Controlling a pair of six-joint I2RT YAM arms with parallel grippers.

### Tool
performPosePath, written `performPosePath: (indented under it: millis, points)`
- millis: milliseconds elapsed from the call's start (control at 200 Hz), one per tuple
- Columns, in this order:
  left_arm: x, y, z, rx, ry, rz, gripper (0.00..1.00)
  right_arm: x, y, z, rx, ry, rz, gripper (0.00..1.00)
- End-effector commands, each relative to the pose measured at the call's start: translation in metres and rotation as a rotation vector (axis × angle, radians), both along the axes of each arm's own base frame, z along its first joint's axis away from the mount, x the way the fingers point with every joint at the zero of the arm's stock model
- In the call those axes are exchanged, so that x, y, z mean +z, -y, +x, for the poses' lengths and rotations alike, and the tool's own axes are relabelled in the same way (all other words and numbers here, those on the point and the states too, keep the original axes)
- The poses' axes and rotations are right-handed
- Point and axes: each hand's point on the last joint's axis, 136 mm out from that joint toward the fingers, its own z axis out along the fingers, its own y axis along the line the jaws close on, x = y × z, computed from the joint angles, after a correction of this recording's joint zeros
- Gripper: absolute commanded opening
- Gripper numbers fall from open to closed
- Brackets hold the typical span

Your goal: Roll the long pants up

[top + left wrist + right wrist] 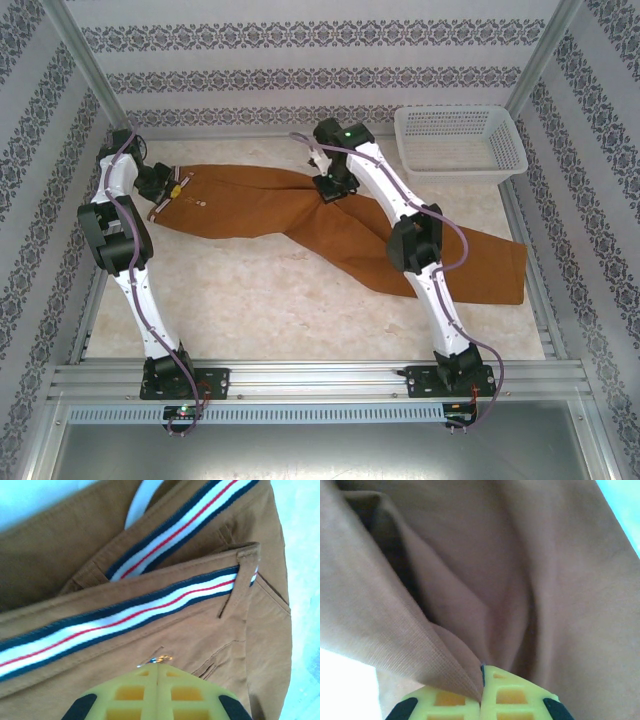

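Note:
The long pants point(250, 205) lie spread across the table, rust-brown, with the waistband at the left and the legs running to the right front. My left gripper point(172, 190) is at the waistband end. In the left wrist view its yellow fingers meet at the cloth point(200, 630) just below the striped waistband lining point(125, 615), the left gripper point(157, 666) shut with a small shiny metal bit at its tip. My right gripper point(330, 192) sits about midway along the pants. The right gripper point(481, 672) is shut, and a fold of the pants point(440, 650) is pinched between its fingers.
A white plastic basket point(458, 140) stands at the back right corner. Metal frame posts and patterned walls close in the table on three sides. The pant leg ends point(500, 270) reach near the right edge.

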Motion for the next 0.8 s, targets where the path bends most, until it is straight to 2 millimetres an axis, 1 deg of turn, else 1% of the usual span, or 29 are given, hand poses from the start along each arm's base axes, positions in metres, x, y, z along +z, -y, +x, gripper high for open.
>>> performPosePath:
  millis: [0, 30, 65, 145, 155, 170, 205, 215, 225, 230, 245, 265, 285, 335, 350, 370, 385, 395, 410, 440, 470, 485, 495, 515, 535, 545, 590, 699, 794]
  points:
    - [0.022, -0.002, -0.005, -0.010, 0.010, 0.033, 0.00, -0.016, 0.010, 0.021, -0.031, 0.044, -0.037, 0.00]
    - [0.022, -0.002, -0.004, -0.011, 0.013, 0.032, 0.02, -0.020, 0.012, 0.025, -0.040, 0.043, -0.029, 0.00]
    - [0.022, -0.002, -0.003, -0.013, 0.019, 0.030, 0.09, -0.022, 0.011, 0.031, -0.046, 0.053, -0.015, 0.00]
    - [0.021, 0.000, 0.001, -0.016, 0.034, 0.014, 0.28, -0.024, 0.014, 0.041, -0.061, 0.076, -0.009, 0.00]
    - [0.021, 0.000, 0.001, -0.016, 0.035, 0.013, 0.30, -0.024, 0.014, 0.042, -0.062, 0.080, -0.011, 0.03]
    - [0.021, 0.001, 0.002, -0.016, 0.037, 0.011, 0.34, -0.023, 0.015, 0.043, -0.067, 0.083, -0.014, 0.11]
    - [0.020, 0.002, 0.004, -0.017, 0.047, 0.002, 0.48, -0.020, 0.020, 0.045, -0.078, 0.097, -0.031, 0.35]
    - [0.019, 0.002, 0.005, -0.017, 0.048, 0.001, 0.56, -0.018, 0.022, 0.046, -0.080, 0.102, -0.037, 0.41]
    - [0.020, 0.002, 0.005, -0.016, 0.052, -0.001, 0.67, -0.017, 0.023, 0.046, -0.084, 0.106, -0.042, 0.45]
    - [0.019, 0.002, 0.006, -0.017, 0.053, -0.004, 0.70, -0.016, 0.024, 0.046, -0.085, 0.107, -0.045, 0.47]
    - [0.019, 0.002, 0.007, -0.016, 0.059, -0.007, 0.85, -0.012, 0.025, 0.047, -0.088, 0.116, -0.051, 0.51]
    - [0.018, 0.003, 0.008, -0.016, 0.062, -0.013, 0.95, -0.007, 0.027, 0.046, -0.089, 0.125, -0.059, 0.54]
    - [0.016, 0.004, 0.008, -0.015, 0.062, -0.019, 0.99, -0.001, 0.028, 0.045, -0.091, 0.133, -0.061, 0.57]
    - [0.012, 0.005, 0.010, -0.010, 0.061, -0.028, 1.00, 0.015, 0.029, 0.042, -0.097, 0.153, -0.055, 0.58]
    - [0.010, 0.005, 0.011, -0.010, 0.060, -0.030, 0.99, 0.021, 0.030, 0.041, -0.098, 0.161, -0.051, 0.58]
    - [0.009, 0.006, 0.011, -0.009, 0.059, -0.034, 0.94, 0.029, 0.030, 0.039, -0.099, 0.173, -0.048, 0.58]
    - [0.007, 0.006, 0.012, -0.008, 0.058, -0.036, 0.85, 0.034, 0.030, 0.037, -0.101, 0.181, -0.046, 0.58]
    - [0.006, 0.006, 0.012, -0.007, 0.056, -0.037, 0.78, 0.038, 0.030, 0.037, -0.102, 0.188, -0.044, 0.58]
    - [0.005, 0.007, 0.012, -0.006, 0.055, -0.038, 0.60, 0.044, 0.031, 0.036, -0.105, 0.197, -0.040, 0.58]
    - [0.002, 0.007, 0.013, -0.003, 0.050, -0.039, 0.34, 0.054, 0.032, 0.032, -0.110, 0.208, -0.034, 0.56]
    - [-0.001, 0.008, 0.013, -0.002, 0.043, -0.038, 0.13, 0.065, 0.032, 0.027, -0.114, 0.222, -0.020, 0.51]
    - [-0.003, 0.009, 0.014, -0.003, 0.040, -0.039, 0.05, 0.068, 0.032, 0.024, -0.117, 0.223, -0.016, 0.47]
    - [-0.004, 0.010, 0.014, -0.005, 0.039, -0.039, 0.00, 0.070, 0.033, 0.023, -0.119, 0.223, -0.013, 0.41]
    - [-0.005, 0.011, 0.015, -0.005, 0.038, -0.040, 0.00, 0.074, 0.033, 0.019, -0.123, 0.227, -0.007, 0.26]
    - [-0.006, 0.011, 0.016, -0.007, 0.039, -0.040, 0.00, 0.077, 0.034, 0.015, -0.129, 0.224, -0.003, 0.05]
    - [-0.007, 0.013, 0.017, -0.010, 0.038, -0.043, 0.00, 0.078, 0.034, 0.012, -0.129, 0.221, -0.003, 0.00]
    - [-0.010, 0.017, 0.020, -0.018, 0.043, -0.055, 0.00, 0.082, 0.037, 0.003, -0.129, 0.219, -0.013, 0.00]
    - [-0.021, 0.030, 0.031, -0.037, 0.067, -0.123, 0.00, 0.080, 0.050, -0.025, -0.156, 0.180, -0.074, 0.00]
    - [-0.034, 0.045, 0.042, -0.049, 0.096, -0.212, 0.00, 0.062, 0.064, -0.052, -0.179, 0.131, -0.139, 0.00]
